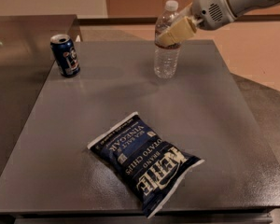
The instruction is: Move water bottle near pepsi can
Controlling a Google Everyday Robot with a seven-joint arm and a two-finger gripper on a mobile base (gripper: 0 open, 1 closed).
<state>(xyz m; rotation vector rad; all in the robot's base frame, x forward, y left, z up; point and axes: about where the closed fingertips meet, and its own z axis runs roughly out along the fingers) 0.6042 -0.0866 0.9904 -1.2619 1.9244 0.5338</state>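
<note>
Water bottle, clear ribbed plastic, gripped by tan claw; base lifted above matte grey table.

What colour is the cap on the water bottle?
White. The camera view shows the cap atop the water bottle, which the gripper grips around its upper body.

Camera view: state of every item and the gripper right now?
water bottle: upright, cap on, clamped at its upper body, well apart from the can.
gripper: over the far side of the table, shut on the water bottle.
pepsi can: upright on the table, far left, untouched.
chip bag: lying flat near the front edge, untouched.
</note>
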